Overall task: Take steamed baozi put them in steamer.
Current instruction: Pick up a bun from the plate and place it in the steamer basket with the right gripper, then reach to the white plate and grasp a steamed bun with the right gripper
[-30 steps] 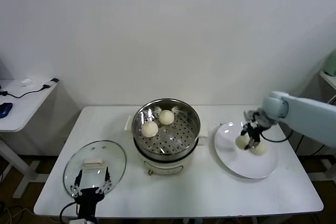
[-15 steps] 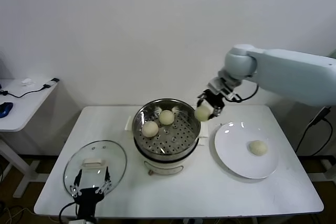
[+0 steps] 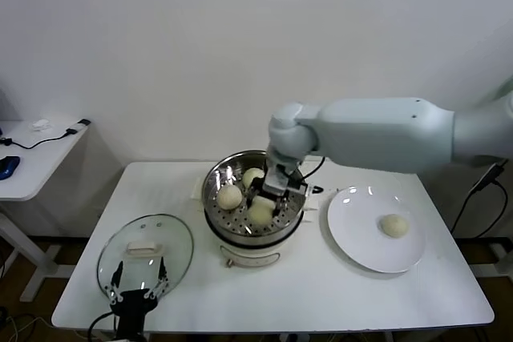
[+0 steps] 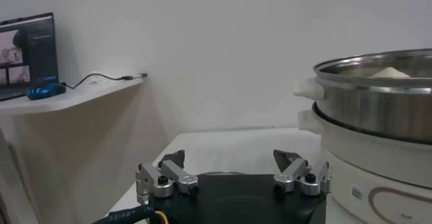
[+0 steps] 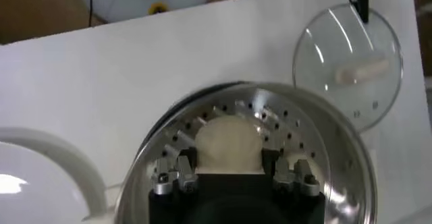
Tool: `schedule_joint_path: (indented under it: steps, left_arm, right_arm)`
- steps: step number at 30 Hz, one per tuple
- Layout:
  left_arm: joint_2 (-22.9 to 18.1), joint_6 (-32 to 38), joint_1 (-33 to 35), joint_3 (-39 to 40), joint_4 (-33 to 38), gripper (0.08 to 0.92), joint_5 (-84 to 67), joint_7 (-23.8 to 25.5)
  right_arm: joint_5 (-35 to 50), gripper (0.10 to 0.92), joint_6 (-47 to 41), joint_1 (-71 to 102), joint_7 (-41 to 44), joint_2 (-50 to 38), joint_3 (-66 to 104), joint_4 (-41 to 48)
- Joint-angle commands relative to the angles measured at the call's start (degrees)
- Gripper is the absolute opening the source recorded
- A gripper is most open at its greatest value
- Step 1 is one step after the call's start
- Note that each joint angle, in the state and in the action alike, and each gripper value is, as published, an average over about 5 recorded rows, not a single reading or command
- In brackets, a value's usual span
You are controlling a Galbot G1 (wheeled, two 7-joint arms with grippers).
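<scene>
My right gripper (image 3: 264,198) reaches down into the steamer (image 3: 215,178), a shiny steel pot with a perforated tray on a cream base. It is shut on a cream-white baozi (image 3: 260,213), held just above or on the tray. In the right wrist view the fingers (image 5: 271,159) press both sides of this bun (image 5: 228,137). Two more baozi (image 3: 229,196) (image 3: 253,176) lie in the steamer. One baozi (image 3: 393,225) lies on the white plate (image 3: 357,246) at the right. My left gripper (image 3: 138,287) is open and empty at the table's near left edge.
A round glass lid (image 3: 172,238) with a white handle lies flat left of the steamer, right in front of my left gripper. A side desk (image 3: 32,166) with cables stands at the far left. The right arm spans above the table between steamer and plate.
My right gripper took a baozi off the plate, carried it left over the steamer rim and lowered it into the steamer. One baozi stays on the plate. The left arm has not moved.
</scene>
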State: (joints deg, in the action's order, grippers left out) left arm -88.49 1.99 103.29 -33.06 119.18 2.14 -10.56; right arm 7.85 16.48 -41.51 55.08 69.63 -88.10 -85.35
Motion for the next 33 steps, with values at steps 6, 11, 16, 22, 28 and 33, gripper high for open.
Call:
schedule_joint_path:
  steps: [6, 11, 16, 22, 28, 33]
  left_arm:
    - [0.1, 0.1, -0.2, 0.0, -0.3, 0.823, 0.0, -0.1]
    - [0.1, 0.1, -0.4, 0.0, -0.5, 0.823, 0.0, -0.1]
    - [0.1, 0.1, -0.5, -0.1, -0.6, 0.823, 0.0, -0.1]
    - [0.0, 0.1, -0.5, -0.1, -0.6, 0.823, 0.0, 0.0]
    - [0.1, 0.2, -0.3, -0.1, -0.7, 0.823, 0.0, 0.0]
    - [0.2, 0.4, -0.2, -0.1, -0.6, 0.823, 0.0, 0.0]
  right_arm:
    - [-5.1, 0.628, 5.2, 5.8, -1.0, 6.4, -0.5, 7.6]
    - [-5.2, 0.633, 6.3, 6.1, -1.8, 7.1, -0.2, 9.5]
    - [-4.9, 0.735, 8.5, 5.1, -1.4, 7.2, 0.7, 10.7]
    - [-0.8, 0.82, 12.3, 1.1, 3.5, 5.2, 1.8, 10.6]
    - [12.1, 0.823, 9.2, -6.1, 10.7, -2.8, 1.3, 12.3]
    - [21.8, 0.823, -1.6, -10.3, 15.2, -12.0, -2.7, 17.5]
